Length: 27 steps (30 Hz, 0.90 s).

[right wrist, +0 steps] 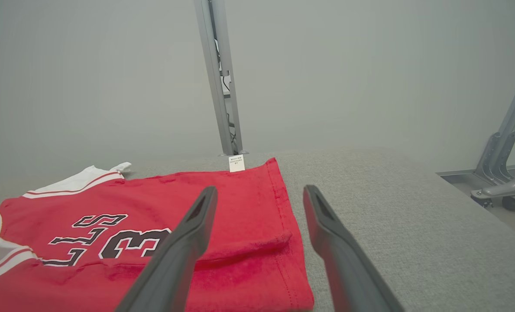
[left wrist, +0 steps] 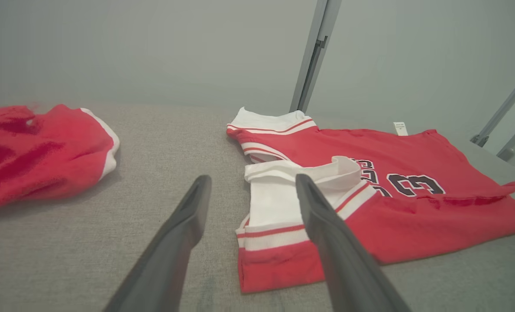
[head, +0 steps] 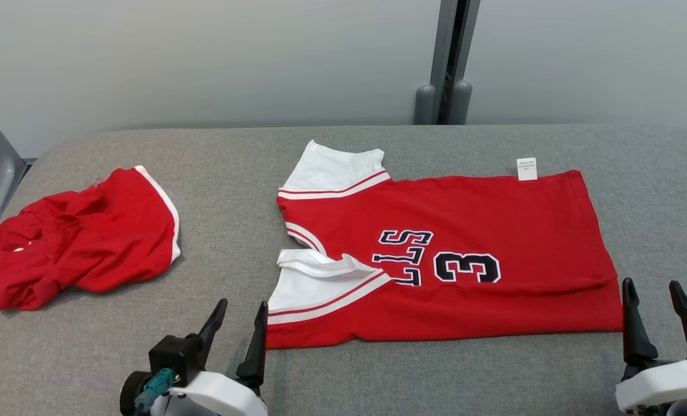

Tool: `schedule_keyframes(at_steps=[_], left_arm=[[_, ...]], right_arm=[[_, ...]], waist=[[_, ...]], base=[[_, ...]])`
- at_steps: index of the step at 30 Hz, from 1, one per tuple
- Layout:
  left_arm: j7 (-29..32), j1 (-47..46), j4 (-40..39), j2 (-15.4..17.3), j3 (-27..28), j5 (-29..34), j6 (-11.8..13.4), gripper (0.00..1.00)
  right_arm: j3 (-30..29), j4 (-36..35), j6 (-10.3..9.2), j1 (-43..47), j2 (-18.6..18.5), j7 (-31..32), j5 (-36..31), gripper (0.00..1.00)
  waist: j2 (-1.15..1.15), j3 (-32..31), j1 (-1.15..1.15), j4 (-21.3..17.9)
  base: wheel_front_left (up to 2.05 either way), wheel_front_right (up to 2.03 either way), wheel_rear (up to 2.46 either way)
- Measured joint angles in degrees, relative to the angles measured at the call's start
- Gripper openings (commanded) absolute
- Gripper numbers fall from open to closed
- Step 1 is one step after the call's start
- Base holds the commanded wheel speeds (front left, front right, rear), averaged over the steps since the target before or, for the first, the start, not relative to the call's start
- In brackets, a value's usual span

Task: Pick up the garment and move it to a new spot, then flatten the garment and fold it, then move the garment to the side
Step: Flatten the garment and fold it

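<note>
Lying flat, the red jersey (head: 453, 254) runs its long axis left to right on the grey table (head: 343, 381), white sleeves at the left end and hem at the right. The left gripper (head: 242, 303) stands just beside the near sleeve corner, and the right gripper (head: 650, 283) just beside the near hem corner. Both have fingers spread and hold nothing. Each arm looks nearest its own end. A crumpled red garment (head: 83, 237) lies well apart, far left.
</note>
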Motion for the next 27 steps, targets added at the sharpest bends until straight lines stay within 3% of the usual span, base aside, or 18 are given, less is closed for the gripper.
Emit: schedule_keyframes(at_steps=[7, 27], left_arm=[[0.00, -2.01, 5.81, -0.13, -2.82, -2.59, -0.38, 1.00], [-0.18, -11.34, 25.27, -0.12, -9.09, -8.67, 3.66, 1.00]], right_arm=[[0.04, -0.07, 0.01, -0.10, 0.12, 0.01, -0.01, 1.00], [-0.20, -0.54, 0.01, -2.00, 0.03, 0.01, -0.01, 1.00]], waist=[[0.00, 0.61, 0.00, -0.95], [0.00, 4.61, 0.00, -4.15]], base=[[0.00, 0.00, 0.00], [0.00, 0.00, 0.00]])
